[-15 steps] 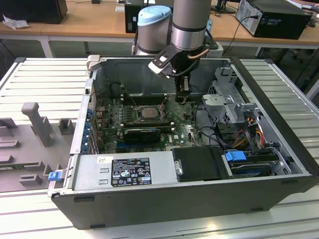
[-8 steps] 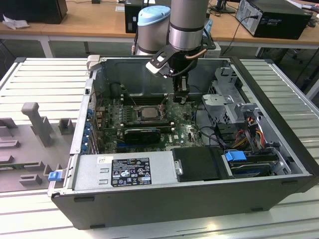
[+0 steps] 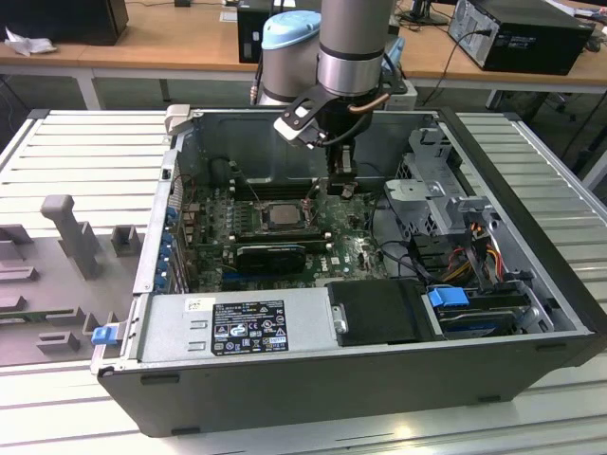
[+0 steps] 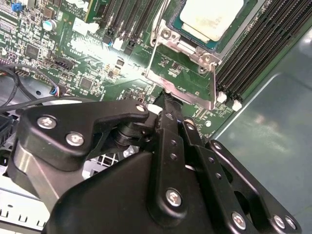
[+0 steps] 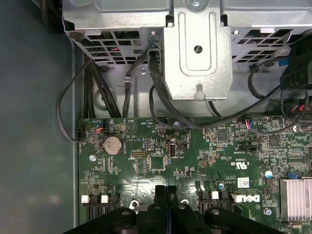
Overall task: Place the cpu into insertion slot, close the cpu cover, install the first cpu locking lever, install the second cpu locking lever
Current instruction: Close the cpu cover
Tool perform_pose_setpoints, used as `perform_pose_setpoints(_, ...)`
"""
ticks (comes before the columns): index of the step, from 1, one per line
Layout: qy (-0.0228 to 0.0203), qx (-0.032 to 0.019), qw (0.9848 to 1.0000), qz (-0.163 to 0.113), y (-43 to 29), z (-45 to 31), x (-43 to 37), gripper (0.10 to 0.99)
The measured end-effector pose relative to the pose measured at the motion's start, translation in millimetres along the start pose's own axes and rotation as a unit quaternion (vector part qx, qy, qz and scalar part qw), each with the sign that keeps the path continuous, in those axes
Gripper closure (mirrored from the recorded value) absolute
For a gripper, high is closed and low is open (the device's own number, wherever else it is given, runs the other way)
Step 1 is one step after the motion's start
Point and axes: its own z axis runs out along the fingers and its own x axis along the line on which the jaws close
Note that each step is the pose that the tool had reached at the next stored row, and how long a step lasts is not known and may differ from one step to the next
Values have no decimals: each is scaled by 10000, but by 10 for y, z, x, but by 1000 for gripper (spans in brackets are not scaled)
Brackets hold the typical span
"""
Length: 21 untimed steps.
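Keeps nothing between the gripper (image 4: 165, 97) fingers (image 5: 160, 193): pressed together, tip at the edge of the cover (image 4: 195, 97). Shows the chip (image 4: 210, 17) beside that open cover, on the green board (image 5: 146, 165). Carries a printed label (image 3: 248, 327) on the grey power box (image 3: 190, 327) along the case's (image 3: 285, 142) near edge.

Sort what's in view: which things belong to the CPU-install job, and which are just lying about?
Job: cpu; cpu cover, raised open beside it; gripper, jaws together beside the cover's edge.
Lying about: memory slots; expansion card; power supply; coin battery; heatsink.
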Motion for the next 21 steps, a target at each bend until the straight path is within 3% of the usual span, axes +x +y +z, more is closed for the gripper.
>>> perform_pose_setpoints(21, 0, 0, 10000, 0, -81, -4, -2, 980)
